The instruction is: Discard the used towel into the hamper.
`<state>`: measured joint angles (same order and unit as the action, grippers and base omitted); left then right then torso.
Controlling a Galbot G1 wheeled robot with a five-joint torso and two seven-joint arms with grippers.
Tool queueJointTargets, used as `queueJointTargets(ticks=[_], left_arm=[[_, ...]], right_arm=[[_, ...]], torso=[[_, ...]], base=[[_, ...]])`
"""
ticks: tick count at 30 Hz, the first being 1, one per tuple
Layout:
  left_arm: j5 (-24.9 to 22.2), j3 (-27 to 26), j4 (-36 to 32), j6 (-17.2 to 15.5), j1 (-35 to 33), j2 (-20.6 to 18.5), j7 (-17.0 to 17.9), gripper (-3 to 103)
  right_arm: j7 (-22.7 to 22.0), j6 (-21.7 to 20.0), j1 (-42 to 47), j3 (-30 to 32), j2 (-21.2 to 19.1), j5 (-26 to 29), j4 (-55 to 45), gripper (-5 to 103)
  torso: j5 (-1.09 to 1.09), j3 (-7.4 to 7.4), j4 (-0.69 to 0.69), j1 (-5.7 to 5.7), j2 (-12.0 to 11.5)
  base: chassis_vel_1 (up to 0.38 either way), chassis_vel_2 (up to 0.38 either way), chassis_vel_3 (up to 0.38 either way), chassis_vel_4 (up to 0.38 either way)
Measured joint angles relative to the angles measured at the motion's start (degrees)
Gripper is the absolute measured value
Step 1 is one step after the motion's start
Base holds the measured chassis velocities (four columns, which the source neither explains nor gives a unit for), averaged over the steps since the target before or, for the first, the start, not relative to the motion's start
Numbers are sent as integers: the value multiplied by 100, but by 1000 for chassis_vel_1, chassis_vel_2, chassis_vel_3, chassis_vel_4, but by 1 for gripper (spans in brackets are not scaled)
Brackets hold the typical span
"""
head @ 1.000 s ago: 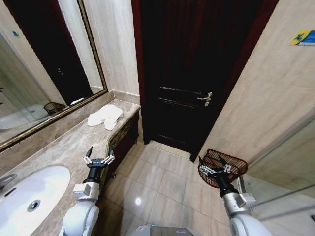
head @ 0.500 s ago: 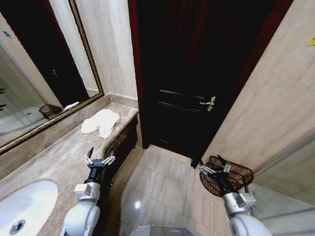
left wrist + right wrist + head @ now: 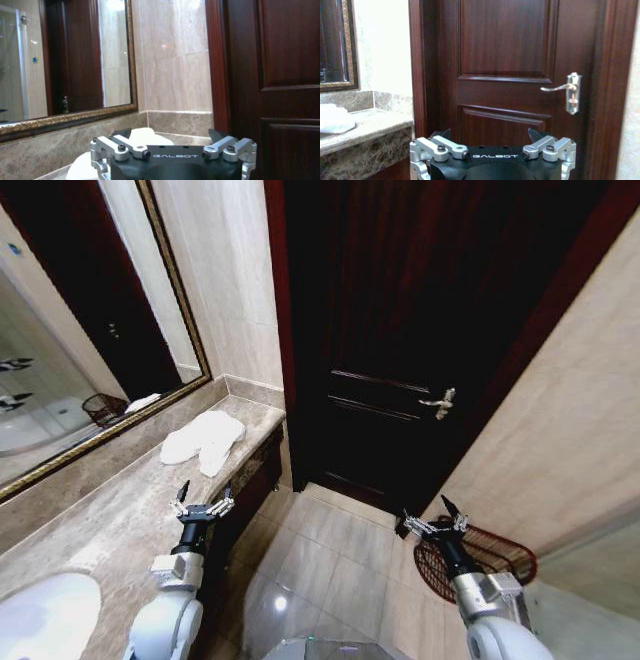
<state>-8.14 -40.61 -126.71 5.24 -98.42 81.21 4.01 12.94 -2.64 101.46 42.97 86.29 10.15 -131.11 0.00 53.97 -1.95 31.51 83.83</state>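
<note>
I see a dark wooden door (image 3: 400, 330) ahead, closed, with a metal handle (image 3: 440, 402). To my left runs a marble counter (image 3: 110, 520) under a framed mirror (image 3: 70, 350). The hamper (image 3: 490, 558) stands on the floor tiles at right, near the wall. The white towel (image 3: 203, 440) lies crumpled at the counter's far end. I hold the left gripper (image 3: 201, 506) over the counter edge, fingers spread apart and empty; the right gripper (image 3: 437, 523), likewise spread and empty, hangs just before the hamper.

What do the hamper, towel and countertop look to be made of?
Hamper: probably coated wire, judging by its dark red-brown open weave. Towel: soft white cloth, likely terry, lying crumpled in folds. Countertop: polished stone, seemingly marble, mottled beige with veining.
</note>
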Motion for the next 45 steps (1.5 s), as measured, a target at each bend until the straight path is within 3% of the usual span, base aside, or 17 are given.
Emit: queueJointTargets(ticks=[9, 15, 18, 20, 22, 28, 30, 34, 36, 38, 41, 45], left_arm=[[-7, 22, 5, 97, 15, 17, 128, 100], [-121, 34, 99, -73, 114, -48, 385, 100], [-540, 41, 114, -641, 326, -252, 784, 100], [-679, 41, 123, -790, 408, -326, 874, 100], [-1097, 18, 210, -1162, 704, -585, 1035, 100], [-1625, -9, 503, -1464, 1299, -1083, 990, 100], [-2071, 37, 791, -1652, 1796, -1492, 963, 100], [-2363, 140, 1062, -1807, 2258, -1861, 966, 100], [-2642, 403, 1365, -2061, 2839, -2259, 1088, 100], [-2676, 479, 1430, -2123, 2969, -2323, 1150, 100], [-2909, 1119, 1984, -2697, 4022, -2668, 1608, 100], [-3225, 1555, 2468, -3109, 4678, -2805, 1789, 100]], right_arm=[[-31, 36, 8, 5, 0, -4, -27, 100], [-95, -10, -5, 8, 9, -17, -97, 100], [-170, -159, -50, 5, -6, -33, -166, 100], [-187, -202, -69, 5, -12, -40, -170, 100], [-252, -337, -145, 9, -33, -55, -171, 100], [-326, -469, -210, 38, -65, -44, -165, 100], [-394, -599, -204, 34, -111, 26, -199, 100], [-407, -620, -201, 23, -149, -13, -180, 100], [-443, -635, -209, 5, -172, -66, -120, 100], [-448, -637, -210, 4, -173, -75, -112, 100], [-498, -641, -205, 14, -183, -145, -79, 100], [-531, -641, -187, 52, -171, -157, -74, 100]], torso=[[0, 2, 0, 6, -1], [0, 0, 0, -1, 0], [0, 0, -1, -3, 1], [0, 0, -1, -3, 1], [-1, 0, -1, -2, 1], [-1, 1, 0, 1, 0], [-2, 1, 0, 2, 0], [-3, 1, -1, 2, 0], [-2, 1, -1, 1, 0], [-1, 1, -2, 1, 0], [-1, 1, 0, 2, 0], [-1, 1, 1, 2, 0]], base=[[-91, 141, 132, -87], [-11, 5, 7, -9], [0, 0, 0, 0], [0, 0, 0, 0], [0, 0, 0, 0], [0, 0, 0, 0], [0, 0, 0, 0], [0, 0, 0, 0], [0, 0, 0, 0], [0, 0, 0, 0], [0, 0, 0, 0], [0, 0, 0, 0]])
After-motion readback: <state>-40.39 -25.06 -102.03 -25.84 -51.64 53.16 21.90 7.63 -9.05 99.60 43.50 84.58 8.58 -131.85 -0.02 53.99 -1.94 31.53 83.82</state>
